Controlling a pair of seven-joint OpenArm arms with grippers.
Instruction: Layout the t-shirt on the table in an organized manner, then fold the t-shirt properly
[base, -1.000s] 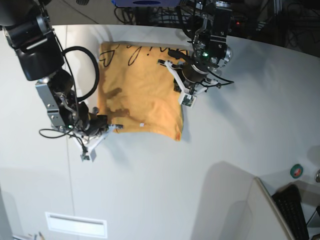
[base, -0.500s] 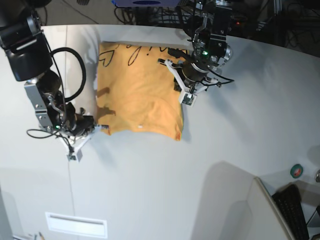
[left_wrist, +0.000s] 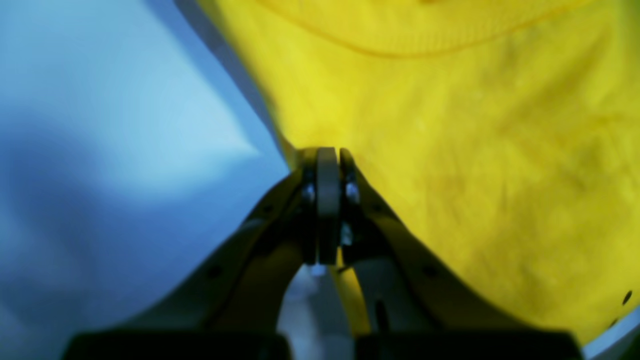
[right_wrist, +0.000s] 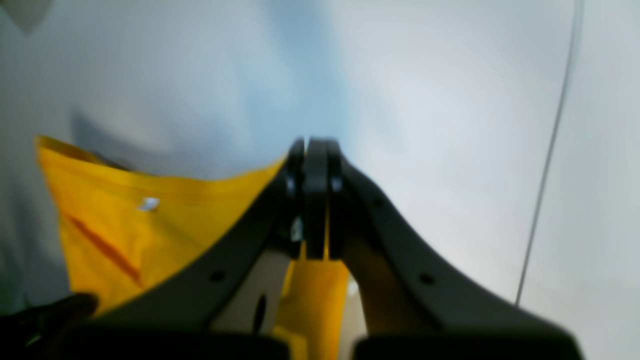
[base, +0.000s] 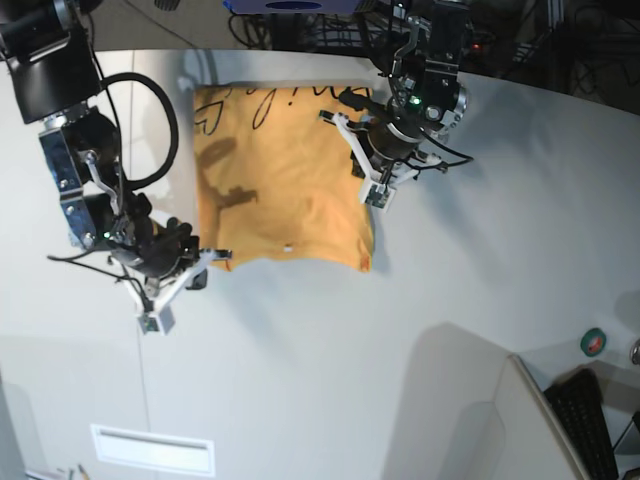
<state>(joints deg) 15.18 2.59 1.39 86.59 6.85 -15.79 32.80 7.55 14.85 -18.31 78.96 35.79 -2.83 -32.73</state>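
The t-shirt (base: 280, 190) lies spread on the table (base: 450, 330) between the two arms, with its printed script along the far edge and a folded or hemmed edge running across the near side. The right end effector (base: 212, 257) is pressed together on the shirt's near corner on the base view's left; its wrist view shows cloth caught between the closed tips. The left end effector (base: 372, 185) is likewise clamped on the shirt's edge on the opposite side, partway along it. The cloth stretches from one pinch to the other, so the shirt's span across the table lies between the end effectors. The near edge sags slightly between them, so the layout step looks unfinished; evening it out probably depends on both arms pulling apart together.
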